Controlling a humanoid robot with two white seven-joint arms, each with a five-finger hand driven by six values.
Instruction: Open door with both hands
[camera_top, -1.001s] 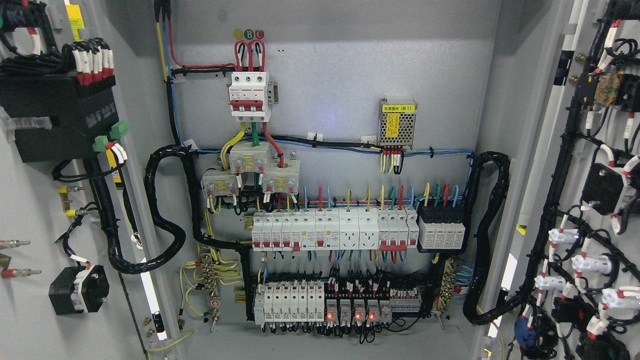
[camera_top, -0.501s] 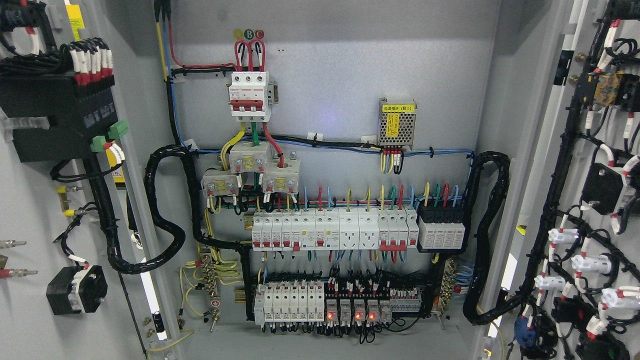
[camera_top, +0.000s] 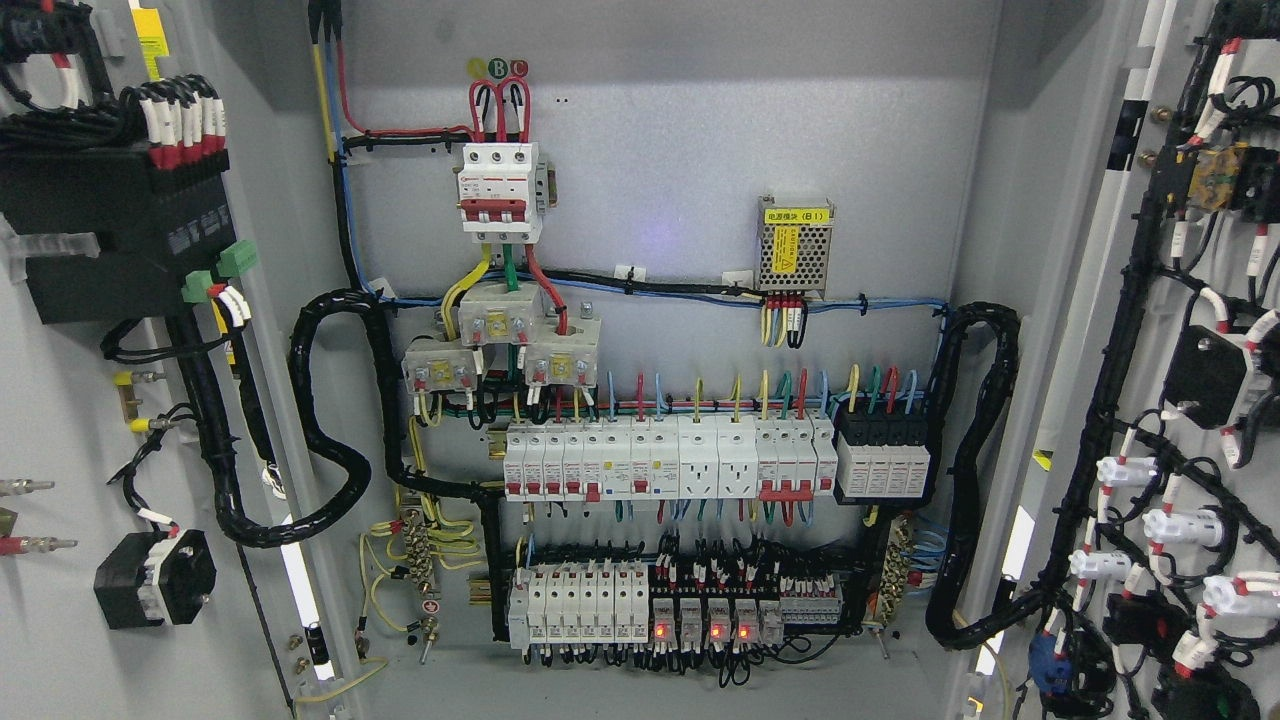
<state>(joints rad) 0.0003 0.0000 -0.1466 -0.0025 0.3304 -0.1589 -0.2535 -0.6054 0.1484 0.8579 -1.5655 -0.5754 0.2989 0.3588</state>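
I am looking straight into an electrical cabinet whose two doors are standing wide apart, the left door (camera_top: 60, 420) filling the picture's left edge and the right door (camera_top: 1190, 400) the right edge, both showing me their inner faces. Neither of my hands is showing anywhere in the head view, so I cannot tell how far their fingers are spread or whether they are gripping anything.

Between the doors, the back panel (camera_top: 650, 200) is carrying a red-handled main breaker (camera_top: 498, 190), a meshed power supply (camera_top: 795, 245), a row of white breakers (camera_top: 665, 458) and, lower down, relays (camera_top: 700, 620) glowing red.

I am judging the opening as all but done. Both doors are painted sheet steel, stiff and fairly heavy, and each is loaded with switches, a black cable loom (camera_top: 215, 440) on the left one and white-capped lamp backs (camera_top: 1180, 525) on the right. They are likely swinging with some weight behind them. If I am pushing either further, I am wanting the bare outer edge or a plain patch of panel, since the paint looks slick and the wiring and terminals are fragile and possibly live.
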